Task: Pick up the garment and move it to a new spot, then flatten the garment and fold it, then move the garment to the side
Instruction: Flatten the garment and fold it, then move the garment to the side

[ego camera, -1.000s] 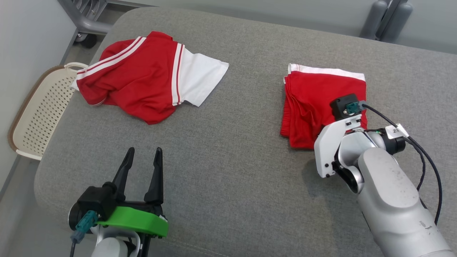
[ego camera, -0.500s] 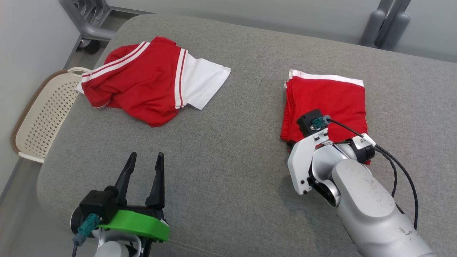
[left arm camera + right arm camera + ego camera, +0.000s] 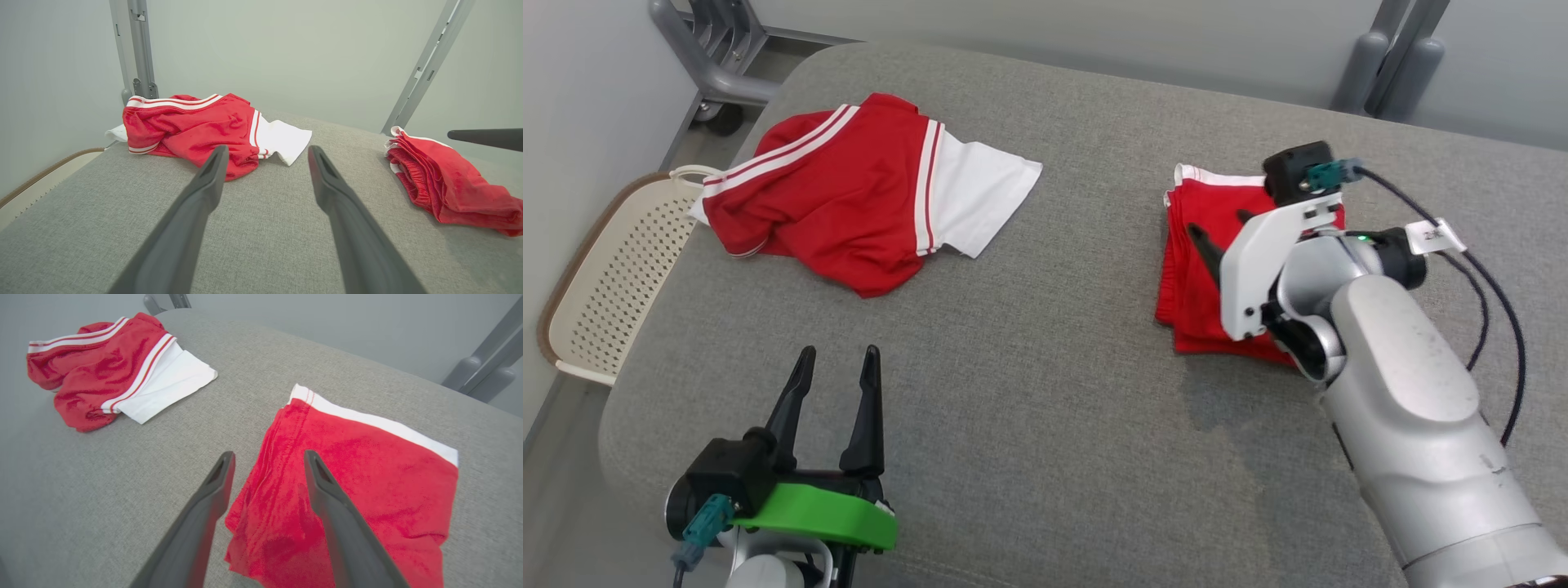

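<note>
The folded garment (image 3: 1188,286) lies toward the right edge of the surface (image 3: 1054,425), a red stack with a white band along its far side; the right tool (image 3: 1219,224) hangs just above it, fingers spread and pinching nothing; in the right wrist view the stack's near-left corner sits under the gap between them. The left tool (image 3: 840,351) rests by the front edge at the left, also spread and empty; a crumpled garment (image 3: 849,212) sits near the far left corner, well apart, with a basket (image 3: 613,261) beyond the left edge.

The fold looks done and set aside; the likely danger is in leaving it. The layers along the stack's left side look loose and slightly fanned; a fingertip pulled back low could catch the top layer and drag the fold open, or push the whole stack askew; a straight lift clear of the cloth seems safer than a sideways sweep.
</note>
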Controlling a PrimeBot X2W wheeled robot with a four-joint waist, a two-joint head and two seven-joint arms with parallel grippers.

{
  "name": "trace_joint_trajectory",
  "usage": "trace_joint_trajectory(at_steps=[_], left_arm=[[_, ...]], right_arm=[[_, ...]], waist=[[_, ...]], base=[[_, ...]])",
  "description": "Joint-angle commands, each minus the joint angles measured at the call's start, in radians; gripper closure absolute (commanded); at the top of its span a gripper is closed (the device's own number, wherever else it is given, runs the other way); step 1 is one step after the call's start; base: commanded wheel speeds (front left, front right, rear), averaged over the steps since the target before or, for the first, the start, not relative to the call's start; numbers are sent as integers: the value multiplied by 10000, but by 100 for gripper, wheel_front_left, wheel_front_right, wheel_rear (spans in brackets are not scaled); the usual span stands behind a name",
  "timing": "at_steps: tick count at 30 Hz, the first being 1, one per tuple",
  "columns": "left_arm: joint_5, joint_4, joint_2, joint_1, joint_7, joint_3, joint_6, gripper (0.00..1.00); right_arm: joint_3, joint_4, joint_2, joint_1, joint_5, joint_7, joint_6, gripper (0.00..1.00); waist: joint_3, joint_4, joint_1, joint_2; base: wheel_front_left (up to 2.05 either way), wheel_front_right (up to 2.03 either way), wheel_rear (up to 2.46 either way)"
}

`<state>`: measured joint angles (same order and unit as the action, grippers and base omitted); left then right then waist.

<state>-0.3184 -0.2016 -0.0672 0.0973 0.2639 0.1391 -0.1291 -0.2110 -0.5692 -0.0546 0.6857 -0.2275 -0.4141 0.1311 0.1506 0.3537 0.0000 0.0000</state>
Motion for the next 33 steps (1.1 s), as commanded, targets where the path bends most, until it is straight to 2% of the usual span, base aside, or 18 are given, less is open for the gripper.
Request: trace_joint_trajectory(at_steps=[1, 9, 16, 24, 31, 32, 33], left_arm=[[79, 64, -3, -151, 5, -24, -20, 0], [186, 241, 8, -153, 5, -10, -20, 0], [129, 176, -12, 71, 5, 188, -20, 0], [113, 132, -39, 297, 5, 343, -20, 0], [83, 109, -67, 418, 5, 381, -20, 0], [85, 111, -62, 427, 5, 383, -20, 0], [86, 109, -57, 437, 5, 391, -20, 0]], right_arm=[[348, 81, -156, 41, 231, -75, -7, 0], [2923, 665, -176, -721, 1294, -562, -6, 0], [4161, 836, -32, -1190, 1632, -739, -4, 0], [4560, 286, 27, -1196, 1333, -591, -4, 0], [4373, -623, 44, -900, 821, -396, -4, 0], [4361, -745, 44, -869, 785, -367, -4, 42], [4354, -858, 44, -824, 749, -348, -4, 69]], waist=[[-41, -72, 0, 0], [33, -269, 0, 0], [390, -270, 0, 0], [768, -96, 0, 0], [1015, 53, 0, 0], [1032, 66, 0, 0], [1040, 78, 0, 0]], base=[[0, 0, 0], [0, 0, 0], [0, 0, 0], [0, 0, 0], [0, 0, 0], [0, 0, 0], [0, 0, 0]])
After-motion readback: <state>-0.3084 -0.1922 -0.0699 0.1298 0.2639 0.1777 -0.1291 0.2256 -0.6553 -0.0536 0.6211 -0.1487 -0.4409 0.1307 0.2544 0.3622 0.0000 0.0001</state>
